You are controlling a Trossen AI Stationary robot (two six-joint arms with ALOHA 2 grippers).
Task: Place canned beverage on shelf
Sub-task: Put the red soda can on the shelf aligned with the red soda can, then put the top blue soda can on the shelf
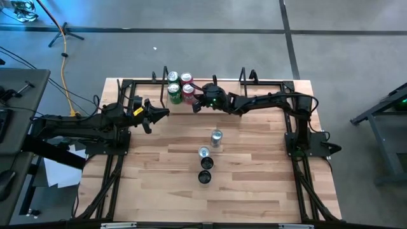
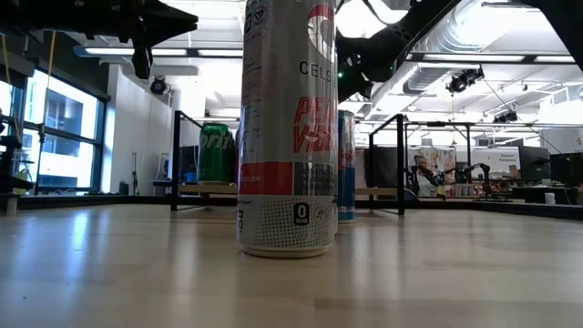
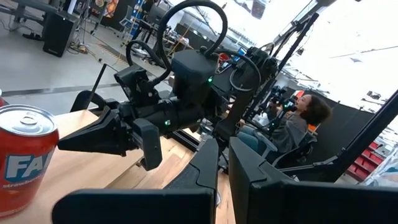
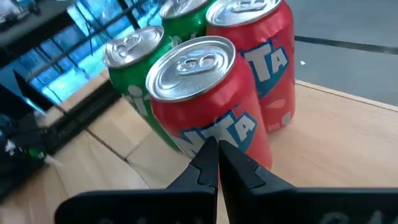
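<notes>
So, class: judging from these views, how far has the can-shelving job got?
Done: four cans, two green and two red, stand at the shelf.
In hand: nothing; the right tool, shut and empty, sits beside them, the left tool waits shut.
Left: four cans mid-table.

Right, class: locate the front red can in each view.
High view: front red can at top centre, beside right gripper.
Low view: not visible.
Left wrist view: cut by the frame edge, facing that gripper.
Right wrist view: centre, just beyond the fingertips.
Shared landmark: green can beside it.
</notes>
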